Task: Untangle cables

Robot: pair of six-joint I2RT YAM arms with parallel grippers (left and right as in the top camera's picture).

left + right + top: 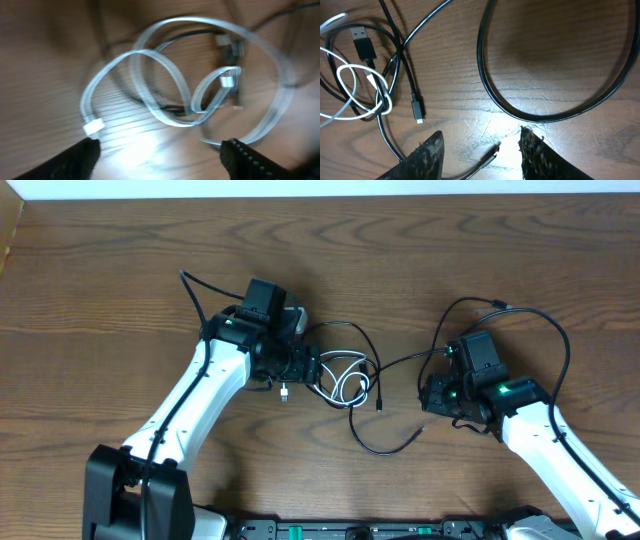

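Note:
The white cable point(345, 385) lies in loose loops at the table's middle, with the black cable point(372, 448) threaded through it and trailing down to the right. My left gripper point(318, 368) stands open right at the loops' left side. In the left wrist view the blurred white cable point(165, 75) lies just ahead of the left gripper point(160, 150), nothing between its fingers. My right gripper point(425, 395) is open by the black cable's free end. In the right wrist view a black plug end point(492, 152) lies untouched between the fingers of the right gripper point(481, 147).
A loose black cable lies in an arc on the table ahead of the right gripper, and a black robot wire loops around the right arm. A black USB plug point(364, 45) and a small plug point(418, 112) lie beside the white loops point(350, 95).

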